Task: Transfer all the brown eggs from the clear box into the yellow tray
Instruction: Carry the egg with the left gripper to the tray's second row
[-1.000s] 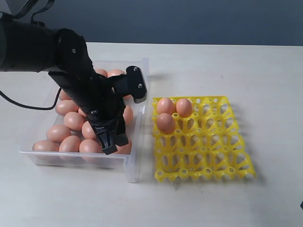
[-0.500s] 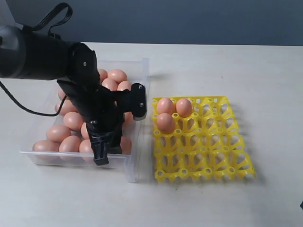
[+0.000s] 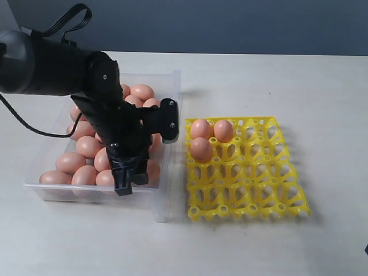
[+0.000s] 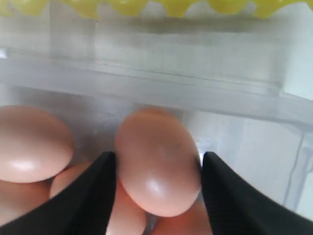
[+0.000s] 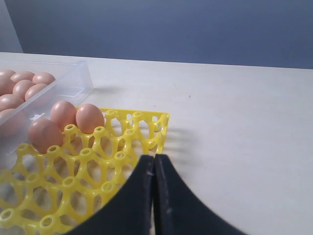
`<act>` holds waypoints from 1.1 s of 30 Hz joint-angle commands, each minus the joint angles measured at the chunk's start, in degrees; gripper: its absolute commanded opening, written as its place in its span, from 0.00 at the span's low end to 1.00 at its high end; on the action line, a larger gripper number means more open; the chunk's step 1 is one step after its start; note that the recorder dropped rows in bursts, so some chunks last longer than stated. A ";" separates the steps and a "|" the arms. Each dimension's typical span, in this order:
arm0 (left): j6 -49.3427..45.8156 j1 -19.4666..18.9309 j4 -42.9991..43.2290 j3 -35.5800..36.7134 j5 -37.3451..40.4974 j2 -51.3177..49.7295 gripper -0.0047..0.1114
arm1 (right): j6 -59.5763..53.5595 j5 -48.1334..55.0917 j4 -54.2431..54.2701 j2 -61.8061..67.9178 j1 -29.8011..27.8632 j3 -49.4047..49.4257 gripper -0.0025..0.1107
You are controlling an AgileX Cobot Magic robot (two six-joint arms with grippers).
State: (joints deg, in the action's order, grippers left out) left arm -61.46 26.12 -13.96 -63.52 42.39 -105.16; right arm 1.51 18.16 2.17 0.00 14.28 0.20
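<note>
The clear box (image 3: 163, 198) holds several brown eggs (image 3: 87, 146). My left gripper (image 3: 125, 183) reaches down into its near right corner. In the left wrist view the left gripper (image 4: 159, 169) is open, its black fingers (image 4: 93, 196) standing close on either side of one brown egg (image 4: 157, 169) that lies on other eggs beside the box wall (image 4: 161, 88). The yellow tray (image 3: 253, 172) lies right of the box with three brown eggs (image 3: 200, 148) in its far left cups. My right gripper (image 5: 154, 156) is shut and empty, hovering by the tray (image 5: 73, 191).
The box and tray sit side by side on a pale table (image 3: 276, 75) with bare surface at the right and front. The left arm's black body (image 3: 52, 63) and cable (image 3: 23, 123) hang over the box's left part.
The left gripper moved left and down into the box's near right corner, then settled with its fingers around one egg. The tray's eggs have not moved.
</note>
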 commanded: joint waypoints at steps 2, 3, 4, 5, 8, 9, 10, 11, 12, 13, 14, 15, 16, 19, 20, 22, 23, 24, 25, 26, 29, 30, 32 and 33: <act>4.24 0.22 2.73 -0.58 -1.54 3.15 0.04 | -0.01 -0.69 -0.10 0.00 0.08 -0.20 0.03; 6.16 0.22 3.96 -0.58 -1.54 3.85 0.04 | -0.01 -0.69 -0.10 0.00 0.08 -0.20 0.03; 6.97 0.22 4.45 -0.58 -1.54 4.39 0.04 | -0.01 -0.69 -0.10 0.00 0.08 -0.20 0.03; 7.27 0.22 4.59 -0.58 -1.54 5.00 0.04 | -0.01 -0.69 -0.10 0.00 0.08 -0.20 0.03; 7.53 0.22 3.16 -0.58 -3.53 7.65 0.04 | -0.01 -0.69 -0.10 0.00 0.08 -0.20 0.03; 7.53 0.22 2.32 -0.58 -4.22 8.30 0.04 | -0.01 -0.69 -0.10 0.00 0.08 -0.20 0.03; 7.53 0.22 1.17 -0.58 -5.21 8.95 0.04 | -0.01 -0.69 -0.10 0.00 0.08 -0.20 0.03; 7.53 0.22 -0.77 -0.67 -6.39 9.57 0.04 | -0.01 -0.69 -0.10 0.00 0.08 -0.20 0.03; 7.31 0.22 -3.92 -1.24 -7.23 10.44 0.04 | -0.01 -0.69 -0.10 0.00 0.08 -0.20 0.03; 7.04 0.22 -5.75 -1.77 -7.34 10.70 0.04 | -0.01 -0.69 -0.10 0.00 0.08 -0.20 0.03; 6.19 0.32 -7.60 -2.37 -7.34 10.83 0.04 | -0.01 -0.69 -0.10 0.00 0.08 -0.20 0.03; 4.74 0.32 -10.60 -3.10 -7.34 10.94 0.04 | -0.01 -0.69 -0.10 0.00 0.08 -0.20 0.03; 2.79 0.32 -14.41 -3.86 -7.22 11.06 0.04 | -0.01 -0.69 -0.10 0.00 0.08 -0.20 0.03; -5.48 0.32 -27.61 -5.34 -6.60 11.06 0.04 | -0.01 -0.69 -0.10 0.00 0.08 -0.20 0.03; -9.19 0.32 -32.98 -5.33 -6.60 11.06 0.04 | -0.01 -0.69 -0.10 0.00 0.08 -0.20 0.03; -14.36 0.32 -41.85 -5.33 -6.17 10.71 0.04 | -0.01 -0.69 -0.10 0.00 0.08 -0.20 0.03; -16.18 0.36 -45.25 -5.33 -5.66 10.37 0.04 | -0.01 -0.69 -0.10 0.00 0.08 -0.20 0.03; -17.46 0.36 -47.39 -5.33 -4.94 9.85 0.04 | -0.01 -0.69 -0.10 0.00 0.08 -0.20 0.03; -18.39 0.36 -49.09 -5.33 -3.91 9.29 0.04 | -0.01 -0.69 -0.10 0.00 0.08 -0.20 0.03; -19.68 0.36 -51.12 -5.20 -2.87 8.53 0.04 | -0.01 -0.69 -0.10 0.00 0.08 -0.20 0.03; -23.76 0.45 -57.10 -3.43 -1.01 6.37 0.04 | -0.01 -0.69 -0.10 0.00 0.08 -0.20 0.03; -25.12 0.61 -58.71 -2.91 -0.87 5.80 0.04 | -0.01 -0.69 -0.10 0.00 0.08 -0.20 0.03; -28.71 1.53 -62.04 -2.02 -1.84 4.70 0.04 | -0.01 -0.69 -0.10 0.00 0.08 -0.20 0.03; -30.36 2.07 -63.64 -1.83 -2.63 4.44 0.04 | -0.01 -0.69 -0.10 0.00 0.08 -0.20 0.03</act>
State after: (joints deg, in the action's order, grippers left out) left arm -87.17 26.79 -71.50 -66.23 40.75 -99.55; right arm 1.51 18.16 2.17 0.00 14.28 0.20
